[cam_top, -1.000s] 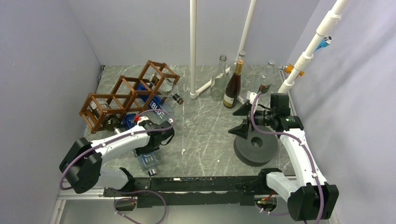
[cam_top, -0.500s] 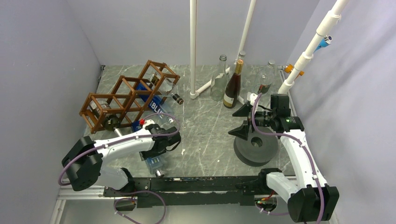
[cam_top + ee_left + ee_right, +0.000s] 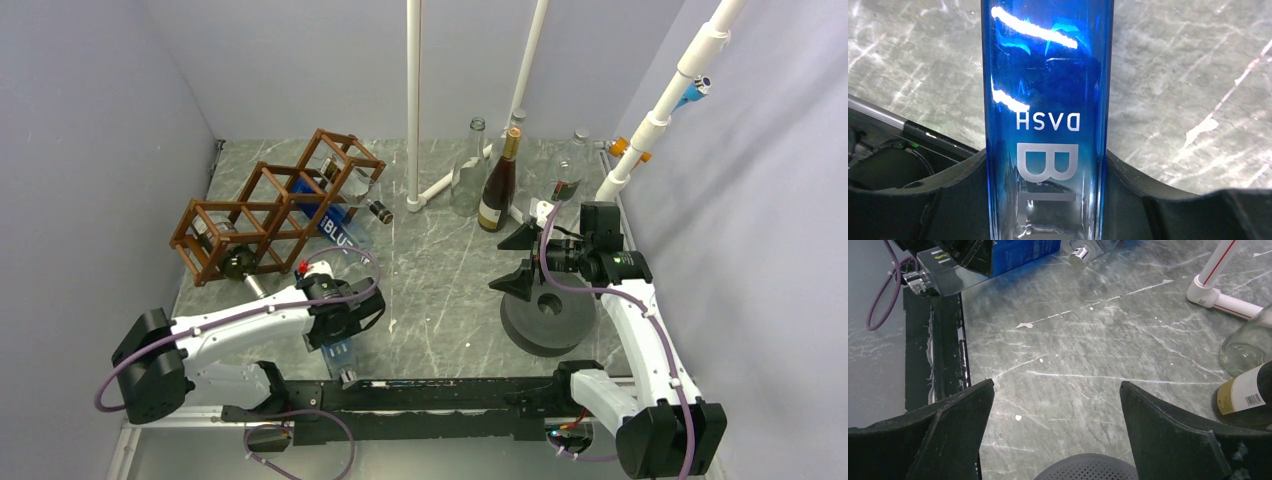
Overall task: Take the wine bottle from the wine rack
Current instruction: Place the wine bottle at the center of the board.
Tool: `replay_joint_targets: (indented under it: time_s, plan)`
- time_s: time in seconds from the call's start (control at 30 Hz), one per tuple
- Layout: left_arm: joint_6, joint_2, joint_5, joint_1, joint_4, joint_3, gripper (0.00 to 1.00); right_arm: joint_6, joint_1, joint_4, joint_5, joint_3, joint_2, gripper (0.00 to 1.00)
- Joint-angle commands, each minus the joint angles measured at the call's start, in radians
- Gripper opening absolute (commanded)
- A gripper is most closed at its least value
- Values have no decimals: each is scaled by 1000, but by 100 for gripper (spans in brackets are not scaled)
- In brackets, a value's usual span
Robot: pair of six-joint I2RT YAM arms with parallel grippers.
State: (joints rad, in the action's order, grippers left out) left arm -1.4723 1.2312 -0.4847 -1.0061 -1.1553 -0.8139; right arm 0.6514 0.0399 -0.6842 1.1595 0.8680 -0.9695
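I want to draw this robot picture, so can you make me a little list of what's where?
left gripper: shut on blue bottle
blue bottle: lying down, cap toward the arm bases, other end at the rack
rack: back left, more bottles in it
right gripper: open, empty, by grey disc
back: dark bottle and clear bottles standing

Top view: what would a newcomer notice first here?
The blue bottle, clamped across its body by the left gripper, lies slanted over the front left of the table, cap toward the near edge. Behind it, at back left, stands the wooden rack with other bottles in its cells. On the right, the right gripper hangs wide open above a dark round disc.
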Motion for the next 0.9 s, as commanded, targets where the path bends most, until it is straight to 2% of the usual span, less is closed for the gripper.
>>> replay_joint_targets:
  time_s: [0.0, 0.37, 0.87]
  plan:
    - [0, -86, 8, -10, 27, -4, 0, 19, 2, 14, 42, 8, 18, 100]
    - [134, -181, 162, -11, 99, -1, 0, 17, 3, 17, 43, 5, 23, 100]
    - [259, -251, 376, -10, 67, -66, 0, 13, 4, 23, 45, 0, 28, 100]
